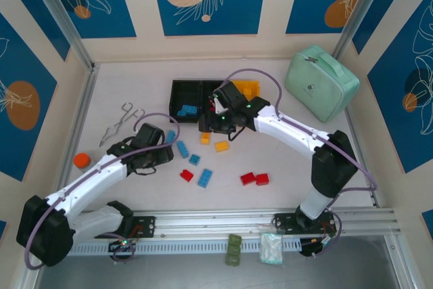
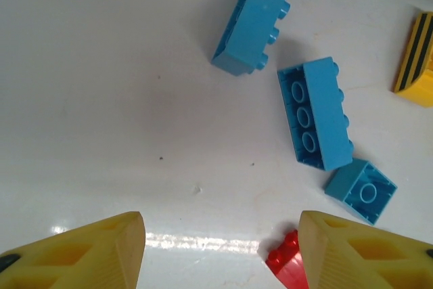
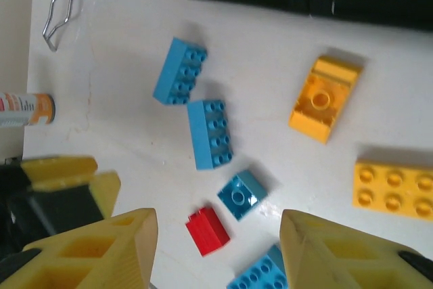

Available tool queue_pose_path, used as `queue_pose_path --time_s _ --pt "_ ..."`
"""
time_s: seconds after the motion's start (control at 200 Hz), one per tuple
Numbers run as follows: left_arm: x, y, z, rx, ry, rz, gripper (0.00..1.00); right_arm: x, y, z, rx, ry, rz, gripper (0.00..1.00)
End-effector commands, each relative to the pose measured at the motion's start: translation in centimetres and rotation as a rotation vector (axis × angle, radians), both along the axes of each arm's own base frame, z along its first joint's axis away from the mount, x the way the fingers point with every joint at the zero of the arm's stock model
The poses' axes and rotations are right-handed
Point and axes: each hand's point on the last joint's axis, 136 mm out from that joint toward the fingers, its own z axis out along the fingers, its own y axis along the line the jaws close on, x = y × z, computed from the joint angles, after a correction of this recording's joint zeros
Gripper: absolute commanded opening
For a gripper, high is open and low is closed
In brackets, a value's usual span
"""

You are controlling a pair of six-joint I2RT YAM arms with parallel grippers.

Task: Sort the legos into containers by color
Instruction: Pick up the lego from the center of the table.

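Olive bricks (image 1: 234,248): at the near edge, between the two arm bases, with a pale packet (image 1: 271,248) just beside them.
Red pair (image 1: 247,179): two red legos side by side on the surface (image 1: 291,160), right of centre, well apart from the other loose ones.
Red lego (image 1: 187,175): alone left of centre, with a blue one (image 1: 205,178) just beside it on the right.
Left gripper (image 2: 220,235): jaws spread wide with nothing between them, low over bare surface. In its wrist view the red lego sits just beside one yellow finger (image 2: 352,248).
Bottle or can: orange-capped, near the left wall, apart from everything else.
Blue legos: a small square one (image 2: 360,191) and two long ones (image 2: 314,113) lie in a loose line ahead of the left gripper, close together.
Yellow lego (image 3: 394,189): flat, studs up, right of the blue line.
Orange lego (image 3: 325,98): just beyond the yellow one, in front of the bins.
Right gripper (image 3: 216,225): jaws wide, holding nothing, hanging over the loose legos just in front of the bins.
Tongs (image 1: 122,121): metal, lying far left on the surface.
Bins (image 1: 177,87): three in a row at the far middle, two black and one yellow. Blue pieces lie in the left black one.
Case (image 1: 321,80): mint green, at the far right, beside the yellow bin.
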Motion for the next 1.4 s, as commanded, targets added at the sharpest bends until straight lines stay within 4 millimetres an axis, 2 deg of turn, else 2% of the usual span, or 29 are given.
queue_pose_path --time_s 0.0,0.235,0.4,0.665,0.87,1.08,1.226,1.396 --pt "1.9 -0.6 1.0 -0.003 -0.029 -0.04 0.61 -1.6 -0.4 1.9 0.065 -0.043 0.04 0.52" --pt "5.1 -1.0 0.2 0.033 -0.012 -0.058 0.61 -5.0 -3.0 0.2 0.068 -0.009 0.037 0.52" --pt "7.3 -1.2 -0.8 0.077 0.008 -0.068 0.61 -6.4 -4.3 -0.5 0.066 0.01 0.017 0.52" --pt "10.1 -1.6 -3.1 0.136 0.052 -0.076 0.61 -7.3 -5.2 -1.0 0.064 0.023 0.0 0.52" --pt "11.2 -1.0 -4.3 0.187 0.073 -0.062 0.59 -7.8 -5.1 -1.2 0.074 0.034 -0.002 0.51" --pt "11.5 -0.5 -5.5 0.205 0.096 -0.061 0.51 -7.9 -5.2 -1.4 0.073 0.039 -0.005 0.51" --pt "11.3 -0.5 -6.3 0.206 0.117 -0.065 0.43 -7.9 -5.2 -1.3 0.072 0.036 -0.008 0.51" --pt "11.2 -0.5 -5.7 0.205 0.109 -0.071 0.24 -7.9 -5.3 -1.3 0.071 0.037 -0.01 0.51"
